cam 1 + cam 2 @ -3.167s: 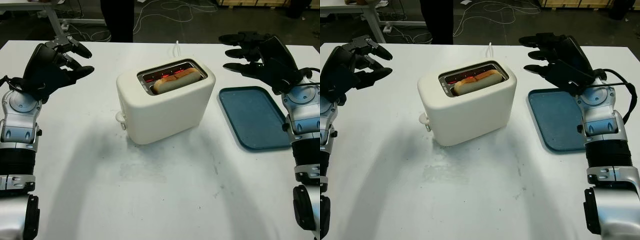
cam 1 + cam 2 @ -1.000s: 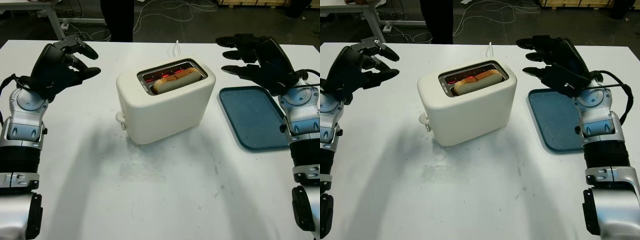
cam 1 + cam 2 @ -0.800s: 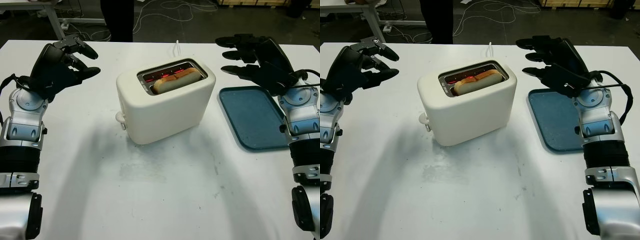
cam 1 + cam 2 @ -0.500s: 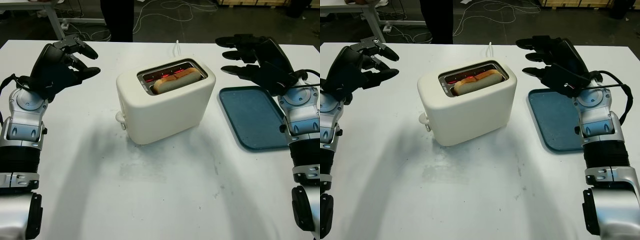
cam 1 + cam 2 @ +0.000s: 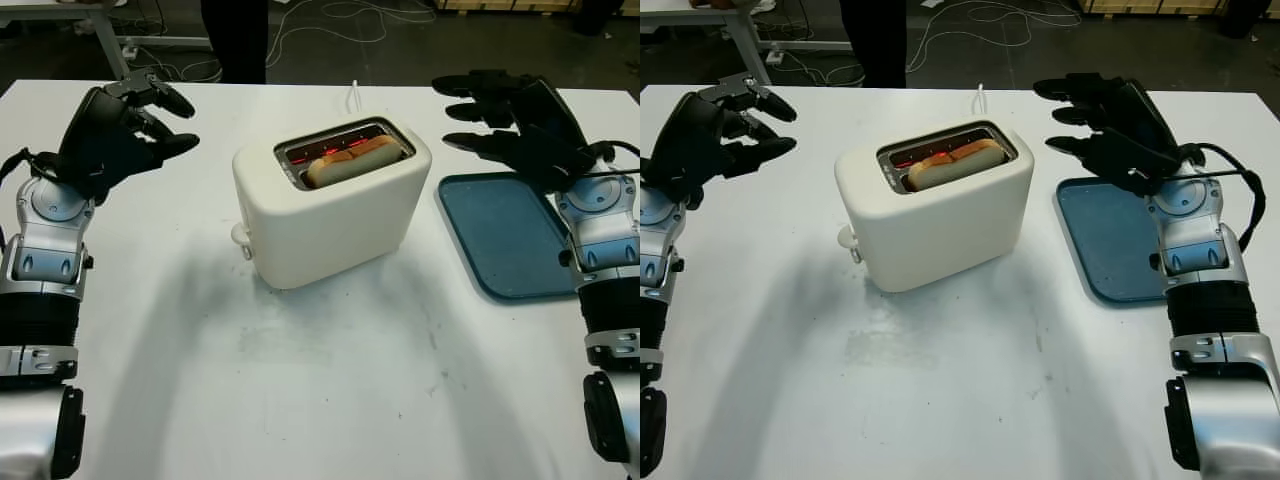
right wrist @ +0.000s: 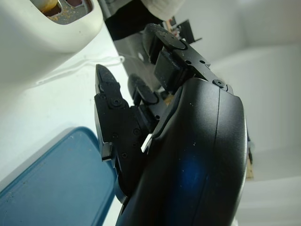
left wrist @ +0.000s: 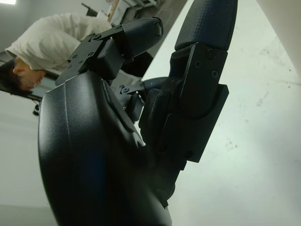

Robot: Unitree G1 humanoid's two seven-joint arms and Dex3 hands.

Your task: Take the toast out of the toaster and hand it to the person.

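Observation:
A cream toaster stands in the middle of the white table, its slots glowing red. A slice of toast sticks up from the nearer slot. My left hand hovers open above the table, well left of the toaster. My right hand hovers open to the right of the toaster, above the far end of the blue tray. Neither hand touches anything. A person in dark trousers stands beyond the table's far edge; a person in a light top shows bent over in the left wrist view.
The blue tray lies flat and bare on the right side of the table. A white cord runs from the toaster's back to the far edge. Cables lie on the dark floor beyond. A table leg stands at the far left.
Over three seconds the left hand has moved slightly right and farther from me; the right hand has barely shifted. The toaster and the toast have stayed put.

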